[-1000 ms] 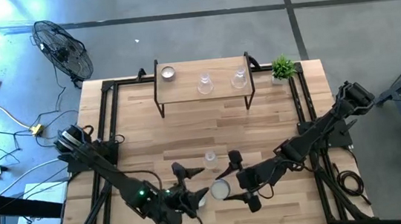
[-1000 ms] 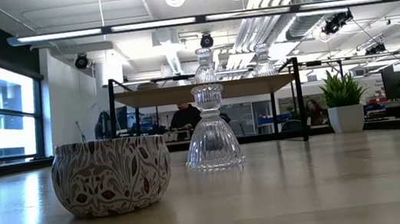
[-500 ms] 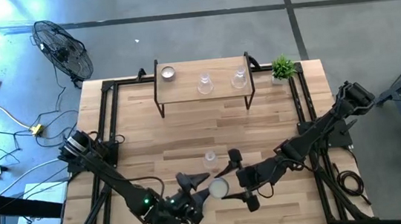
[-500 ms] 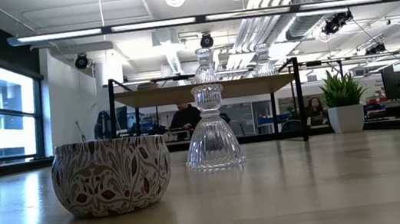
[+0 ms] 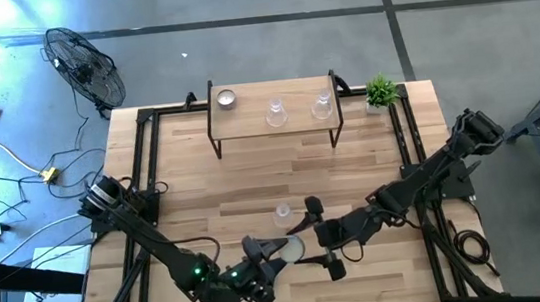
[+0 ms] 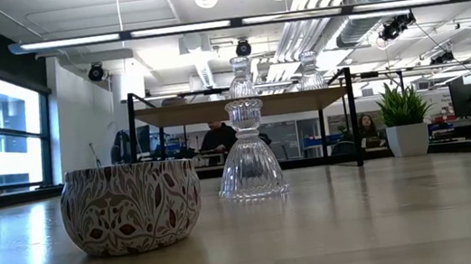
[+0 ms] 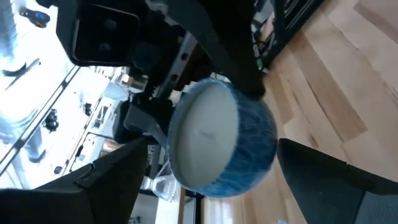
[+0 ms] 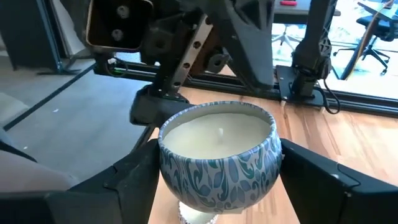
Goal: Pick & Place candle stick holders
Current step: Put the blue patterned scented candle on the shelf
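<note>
Tealight cup [image 8: 217, 155] — round, blue-patterned, white wax | right gripper [image 5: 311, 235] clasps it

You have a blue tealight cup [image 8: 217, 158] with a pale leaf-swirl pattern on its wall and creamy white wax with a white wick inside; in the left wrist view the same cup [image 7: 227, 140] shows mottled blue around the white centre. Your low view gives you a second cup [image 6: 132, 207], white with a reddish-brown leaf pattern. Beside it stands a clear glass stemmed holder [image 6: 249, 152] with ribbed facets. Your counter [image 5: 252, 173] is light wood in pale and honey strips, framed in black. Your plant [image 5: 380, 90] is bright green in a white pot. Both arms are black; the left one carries a small green light.
</note>
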`<state>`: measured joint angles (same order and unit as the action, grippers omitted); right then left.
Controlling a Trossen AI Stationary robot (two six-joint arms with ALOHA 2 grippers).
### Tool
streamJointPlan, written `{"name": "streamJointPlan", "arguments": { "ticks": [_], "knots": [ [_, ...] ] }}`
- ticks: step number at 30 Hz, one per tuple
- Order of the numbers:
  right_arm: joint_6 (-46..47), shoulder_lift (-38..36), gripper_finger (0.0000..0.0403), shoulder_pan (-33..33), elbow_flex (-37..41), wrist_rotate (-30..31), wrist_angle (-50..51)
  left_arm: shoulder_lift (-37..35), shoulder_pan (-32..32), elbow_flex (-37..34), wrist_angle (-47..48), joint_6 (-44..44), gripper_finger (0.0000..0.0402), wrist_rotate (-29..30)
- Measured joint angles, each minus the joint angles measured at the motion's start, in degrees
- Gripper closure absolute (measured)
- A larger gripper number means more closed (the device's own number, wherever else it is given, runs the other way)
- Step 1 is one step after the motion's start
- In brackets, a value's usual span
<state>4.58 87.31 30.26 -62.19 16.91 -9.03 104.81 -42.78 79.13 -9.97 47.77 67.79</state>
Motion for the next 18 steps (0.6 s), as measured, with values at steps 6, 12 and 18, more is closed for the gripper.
{"name": "streamJointPlan", "arguments": {
  "ticks": [6,12,18],
  "knots": [
    [1.0,0.0,0.0122,0.0,0.0,-3.53,-3.45,-0.02,0.58,0.0,0.09,0.48,0.0049,-1.6],
    [1.39,0.0,0.0122,0.0,0.0,-3.43,-3.61,-0.02,0.55,0.0,-0.64,0.59,0.0049,-1.37],
    [1.95,0.0,0.0122,-0.05,0.0,-3.41,-3.62,-0.02,0.79,0.0,-1.94,0.56,0.0049,-1.41]
  ]
}}
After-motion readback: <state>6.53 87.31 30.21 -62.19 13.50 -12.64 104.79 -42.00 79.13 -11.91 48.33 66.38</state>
